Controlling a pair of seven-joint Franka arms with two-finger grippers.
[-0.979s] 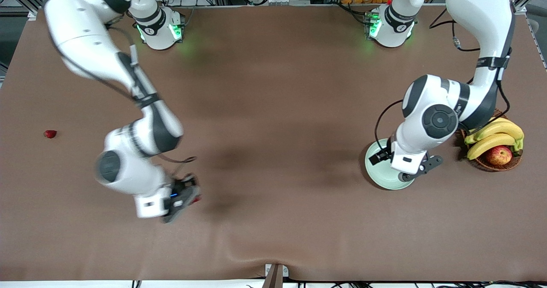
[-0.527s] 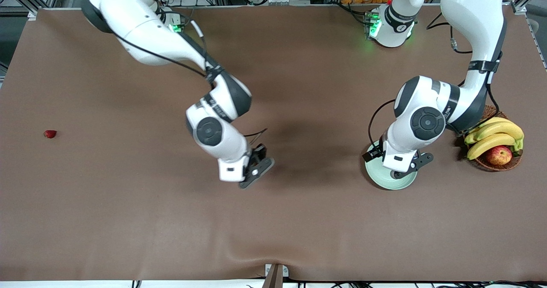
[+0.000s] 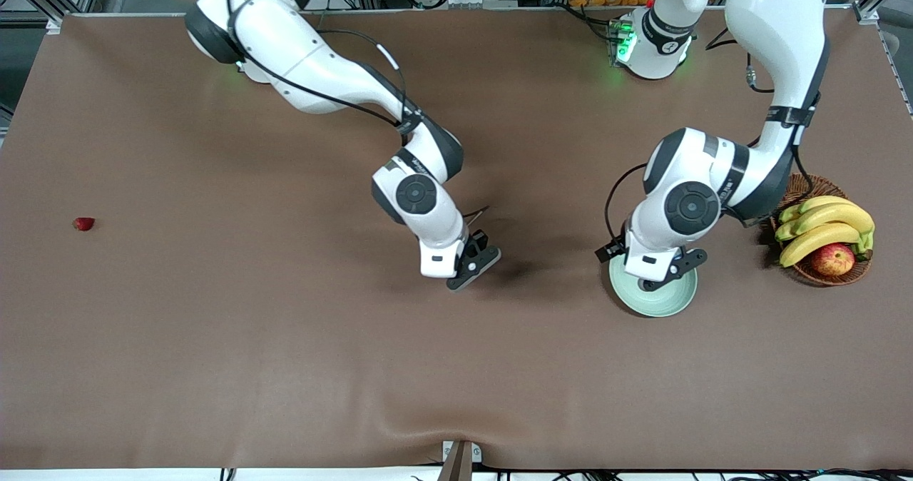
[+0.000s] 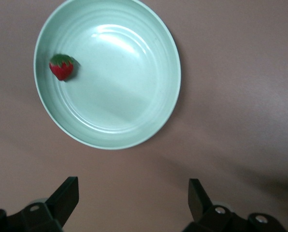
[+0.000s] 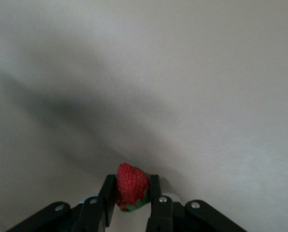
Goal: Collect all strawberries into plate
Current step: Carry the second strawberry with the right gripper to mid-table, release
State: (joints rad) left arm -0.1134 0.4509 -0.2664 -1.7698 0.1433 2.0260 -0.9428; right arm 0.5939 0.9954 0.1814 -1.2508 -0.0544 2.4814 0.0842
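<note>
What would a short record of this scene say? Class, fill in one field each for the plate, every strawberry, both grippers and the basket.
plate: on the table, beside the basket
strawberry in plate: lies near the rim
held strawberry: between the right gripper's fingers
loose strawberry: on the table at the right arm's end
right gripper: shut, over bare table mid-table
left gripper: open, empty, over the plate
basket: holds bananas and an apple

Lighting is even and bright from overhead. Soft arm shadows fall on the table [image 3: 214, 338] mid-area. Glare marks the plate [image 4: 110, 34]. The right wrist view is washed out, slightly soft.
</note>
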